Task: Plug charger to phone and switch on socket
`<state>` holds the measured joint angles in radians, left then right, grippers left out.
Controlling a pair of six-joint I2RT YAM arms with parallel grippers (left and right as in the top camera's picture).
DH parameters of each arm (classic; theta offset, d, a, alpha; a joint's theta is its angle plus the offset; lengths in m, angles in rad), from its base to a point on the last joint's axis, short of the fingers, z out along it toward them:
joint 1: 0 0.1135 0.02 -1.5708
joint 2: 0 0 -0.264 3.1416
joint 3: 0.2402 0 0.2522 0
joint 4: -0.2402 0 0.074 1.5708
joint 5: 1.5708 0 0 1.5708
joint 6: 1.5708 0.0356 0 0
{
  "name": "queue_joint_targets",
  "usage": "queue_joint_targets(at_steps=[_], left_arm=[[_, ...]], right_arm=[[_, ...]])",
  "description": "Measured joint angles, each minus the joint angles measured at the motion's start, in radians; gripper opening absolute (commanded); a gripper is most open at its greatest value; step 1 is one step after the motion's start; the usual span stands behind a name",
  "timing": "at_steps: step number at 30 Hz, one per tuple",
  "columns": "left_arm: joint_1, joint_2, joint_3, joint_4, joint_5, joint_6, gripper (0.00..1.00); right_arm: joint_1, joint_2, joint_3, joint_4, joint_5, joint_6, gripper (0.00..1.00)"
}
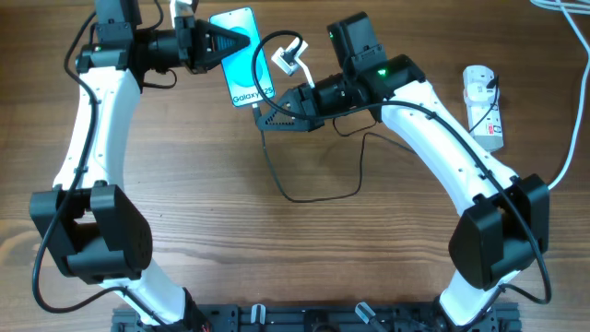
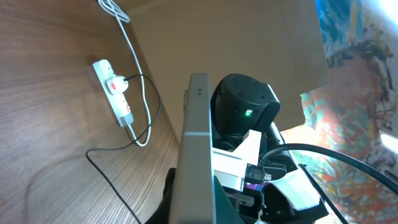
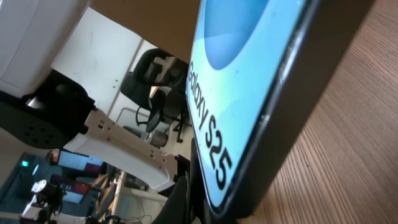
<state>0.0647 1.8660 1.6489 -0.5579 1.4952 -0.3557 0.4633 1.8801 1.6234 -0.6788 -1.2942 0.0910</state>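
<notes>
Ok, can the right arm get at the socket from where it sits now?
Probably yes. The socket lies uncovered just outside that arm's forearm, with nothing over it. But the right gripper is over at the phone, so it would have to swing back.

On the wood-grain table: white socket lying flat; well left of socket, thin black charger loosely looped; right of socket, thick white cord.
</notes>
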Motion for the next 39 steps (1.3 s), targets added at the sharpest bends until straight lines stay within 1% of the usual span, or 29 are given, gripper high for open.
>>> queue_joint_targets(at_steps=[39], left_arm=[[0.000,0.000,0.001,0.002,0.003,0.011,0.04]], right_arm=[[-0.016,0.000,-0.008,0.006,-0.026,0.021,0.05]])
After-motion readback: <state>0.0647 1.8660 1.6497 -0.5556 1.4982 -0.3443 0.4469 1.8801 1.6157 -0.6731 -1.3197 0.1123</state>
